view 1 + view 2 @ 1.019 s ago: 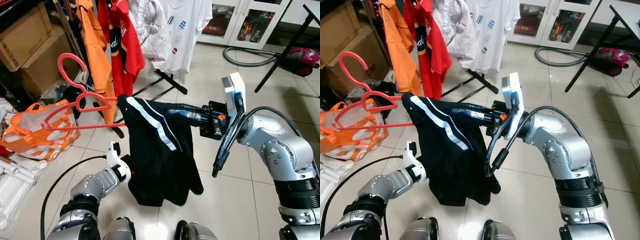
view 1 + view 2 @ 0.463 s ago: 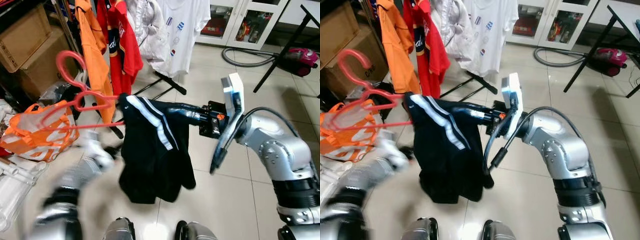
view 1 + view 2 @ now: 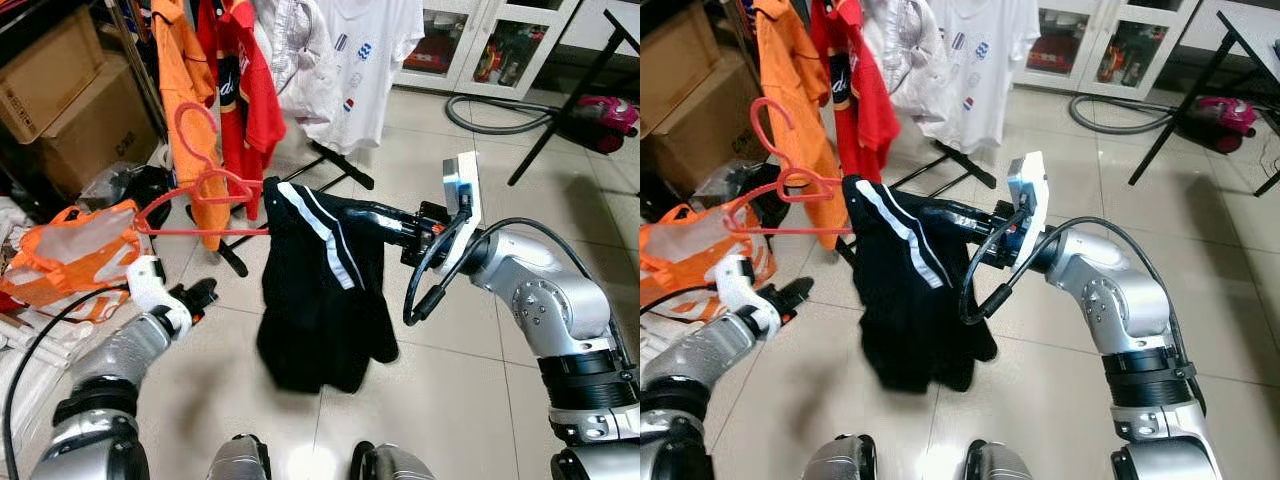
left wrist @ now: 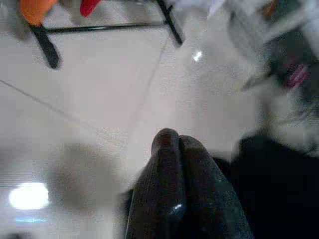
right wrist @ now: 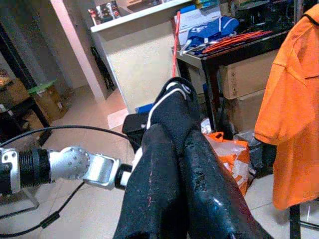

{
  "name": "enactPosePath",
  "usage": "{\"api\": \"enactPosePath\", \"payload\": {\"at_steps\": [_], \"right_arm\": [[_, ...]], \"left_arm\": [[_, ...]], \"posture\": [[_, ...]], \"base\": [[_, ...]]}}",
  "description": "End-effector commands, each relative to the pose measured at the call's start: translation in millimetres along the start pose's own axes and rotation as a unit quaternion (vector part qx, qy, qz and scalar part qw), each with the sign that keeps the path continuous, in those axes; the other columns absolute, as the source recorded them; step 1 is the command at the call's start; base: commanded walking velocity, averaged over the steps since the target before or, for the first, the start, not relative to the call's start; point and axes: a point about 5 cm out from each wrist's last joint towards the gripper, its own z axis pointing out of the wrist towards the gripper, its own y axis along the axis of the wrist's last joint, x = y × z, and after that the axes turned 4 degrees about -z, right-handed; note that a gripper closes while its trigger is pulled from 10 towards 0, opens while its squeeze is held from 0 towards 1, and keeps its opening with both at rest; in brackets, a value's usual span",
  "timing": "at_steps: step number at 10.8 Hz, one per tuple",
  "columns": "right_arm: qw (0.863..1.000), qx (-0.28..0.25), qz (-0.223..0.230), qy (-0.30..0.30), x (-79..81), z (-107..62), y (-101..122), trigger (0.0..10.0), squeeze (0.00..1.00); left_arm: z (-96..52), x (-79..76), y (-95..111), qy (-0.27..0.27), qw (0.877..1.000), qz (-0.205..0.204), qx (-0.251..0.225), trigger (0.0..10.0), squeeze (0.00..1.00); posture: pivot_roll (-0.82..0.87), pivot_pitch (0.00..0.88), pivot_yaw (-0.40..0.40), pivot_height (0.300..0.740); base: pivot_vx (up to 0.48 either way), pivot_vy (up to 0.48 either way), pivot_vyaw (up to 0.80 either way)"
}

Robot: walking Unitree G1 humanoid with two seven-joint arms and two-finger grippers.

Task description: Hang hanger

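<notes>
A red plastic hanger [image 3: 200, 185] carries a black garment with white stripes [image 3: 320, 290], which dangles above the tiled floor. Its hook [image 3: 192, 118] points up just in front of the orange shirt on the clothes rack. My right gripper [image 3: 335, 208] reaches in from the right at chest height and is shut on the hanger's garment-covered end; in the right wrist view the black cloth [image 5: 172, 97] is wrapped over the tips of its fingers [image 5: 199, 174]. Low on the left, my left gripper [image 3: 200, 293] is shut with nothing in it, clear of the garment, with its fingers [image 4: 172, 149] pressed together.
The clothes rack at the back holds an orange shirt [image 3: 190, 80], a red shirt [image 3: 245, 80] and a white T-shirt [image 3: 365, 60]; its black feet [image 3: 335, 165] spread over the floor. An orange bag [image 3: 70, 250] and cardboard boxes [image 3: 70, 100] crowd the left. A vacuum hose [image 3: 500, 115] lies far right.
The hanger with the garment has shifted right, nearer the rack's orange shirt. My left arm has swung out to the left, away from the hanging garment.
</notes>
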Motion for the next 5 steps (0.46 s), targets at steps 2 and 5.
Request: {"api": "enactPosePath", "payload": {"at_steps": [2,5], "right_arm": [[0.999,0.008,-0.032,0.023,1.6,3.3,3.3,0.0,0.00],[0.999,0.009,-0.036,0.036,3.6,-0.8,7.9,0.0,0.00]], "left_arm": [[-5.1,14.5,-32.2,0.033,0.947,0.303,0.102,10.0,0.00],[-17.1,26.4,-16.8,0.045,0.863,0.501,0.044,10.0,1.00]], "posture": [[0.03,0.156,-0.012,0.740],[0.02,0.159,-0.009,0.740]], "base": [[0.000,0.000,0.00],[0.000,0.000,0.00]]}}
